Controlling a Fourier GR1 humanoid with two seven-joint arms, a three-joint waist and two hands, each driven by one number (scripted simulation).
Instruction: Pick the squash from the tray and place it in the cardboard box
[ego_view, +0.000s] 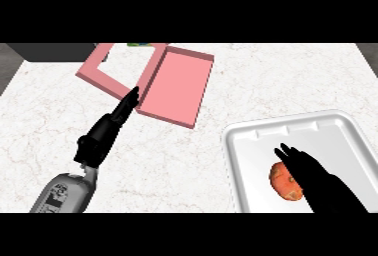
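Observation:
An orange squash (283, 182) lies on the white tray (255, 145) at the lower right. My right hand (314, 172) hovers over the squash with its fingers straight, covering the squash's right side; I cannot tell whether it touches. The box (173, 85) is pink, with an open flap, and stands at the upper left of the counter. My left hand (107, 131) is stretched toward the box's near edge, fingers straight and together, holding nothing.
A green object (137, 44) peeks out at the box's far edge. A dark block (44, 51) sits at the counter's upper left corner. White marble counter (170, 170) spreads between the box and the tray.

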